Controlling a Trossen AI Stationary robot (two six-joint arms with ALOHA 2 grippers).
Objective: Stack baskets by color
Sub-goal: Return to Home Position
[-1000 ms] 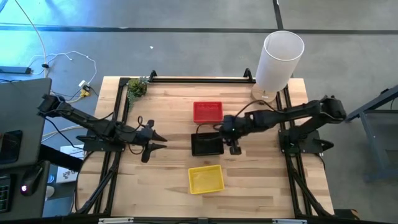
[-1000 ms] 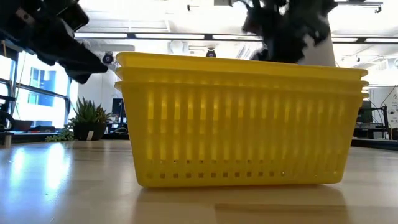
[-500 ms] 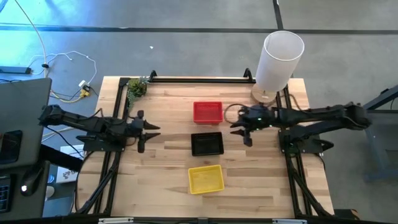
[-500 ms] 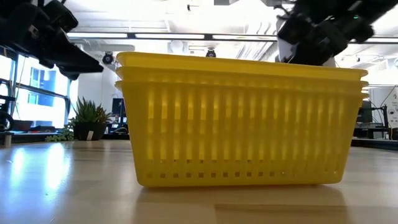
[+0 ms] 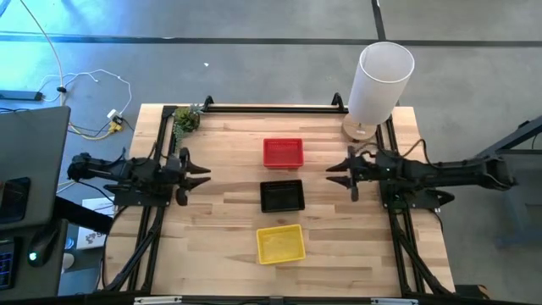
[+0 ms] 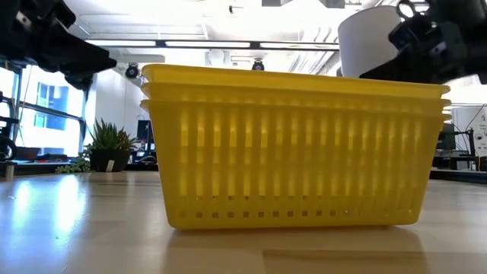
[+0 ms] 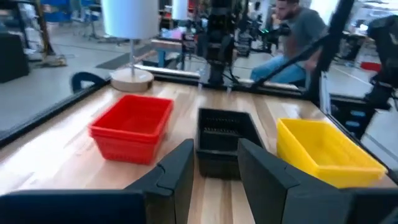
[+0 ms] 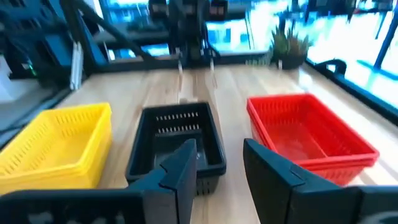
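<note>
Slotted plastic baskets; wooden table (satin sheen)

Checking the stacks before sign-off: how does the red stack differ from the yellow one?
The red stack sits at the end of the row nearest the white cylinder; the yellow stack sits at the opposite end. The red stack lies square to the edges of the table; the yellow stack is turned slightly. Both stand upright, flanking the black stack, clear of the left claw and right claw.
</note>
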